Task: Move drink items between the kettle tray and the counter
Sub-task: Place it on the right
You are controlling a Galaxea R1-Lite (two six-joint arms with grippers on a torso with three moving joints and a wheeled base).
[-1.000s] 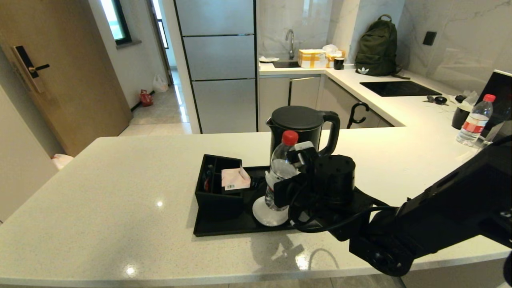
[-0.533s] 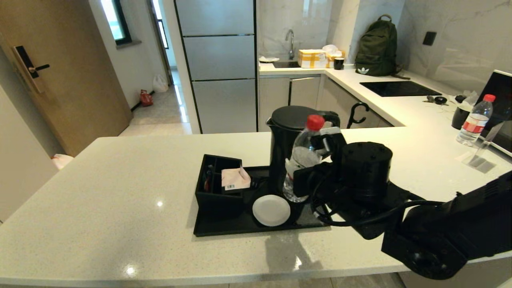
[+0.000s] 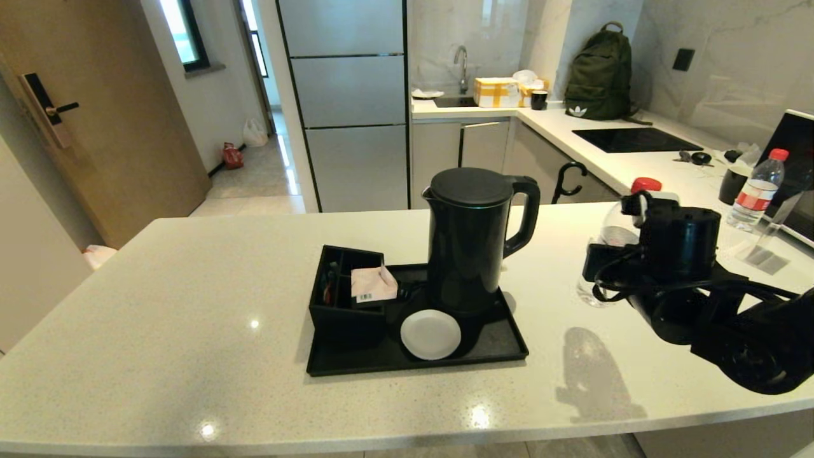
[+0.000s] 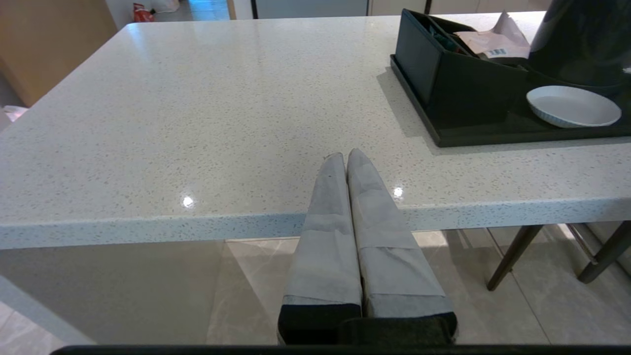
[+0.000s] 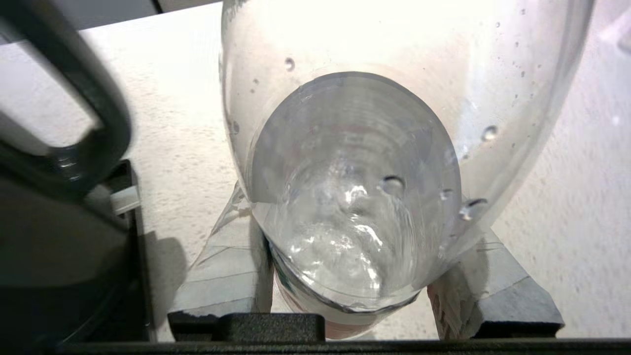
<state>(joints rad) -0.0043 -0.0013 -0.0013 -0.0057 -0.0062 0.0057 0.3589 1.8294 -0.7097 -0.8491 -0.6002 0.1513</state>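
Note:
My right gripper (image 3: 612, 270) (image 5: 355, 241) is shut on the clear water bottle (image 3: 609, 235) (image 5: 355, 162) with the red cap. It holds the bottle upright, low over the counter (image 3: 191, 286), right of the kettle tray (image 3: 499, 340). Whether the bottle's base touches the stone I cannot tell. The pale pink tea sachet (image 3: 372, 284) (image 4: 493, 42) lies on the black compartmented box at the tray's left end. My left gripper (image 4: 346, 155) is shut on nothing, at the counter's front edge, left of the tray.
The tall black kettle (image 3: 470, 242) stands on the tray with a white saucer (image 3: 430, 334) (image 4: 572, 104) in front of it. A second bottle (image 3: 757, 191) and a dark cup stand at the far right. Further off are a backpack and a sink.
My right gripper has lifted the bottle off the white saucer and carried it right, past the kettle, off the tray and over the counter. The left arm has not moved.

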